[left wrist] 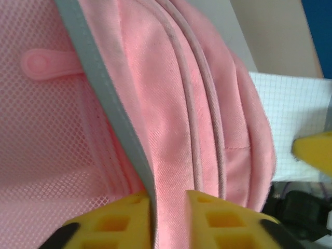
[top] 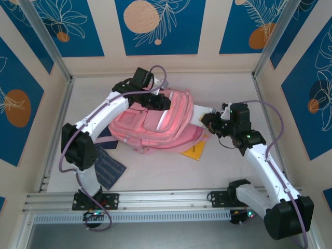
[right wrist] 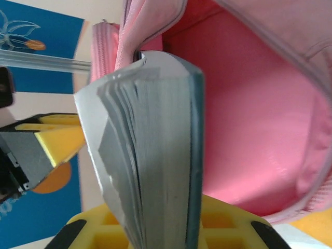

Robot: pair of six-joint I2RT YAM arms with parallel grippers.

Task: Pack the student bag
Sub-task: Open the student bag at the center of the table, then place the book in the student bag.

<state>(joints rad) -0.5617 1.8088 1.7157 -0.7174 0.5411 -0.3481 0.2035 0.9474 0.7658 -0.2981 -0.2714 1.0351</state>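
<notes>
The student bag [top: 155, 127] is soft, pink and puffy. It lies flat in the middle of the table [top: 171, 176]. The left gripper [left wrist: 168, 207] has a fold of the cloth with a grey edge between its yellow fingers [left wrist: 223, 213]. I cannot tell if it squeezes. The right gripper [right wrist: 161, 225] pinches a thick book [right wrist: 150, 145] of thin pages, poked into the bag's open mouth.
</notes>
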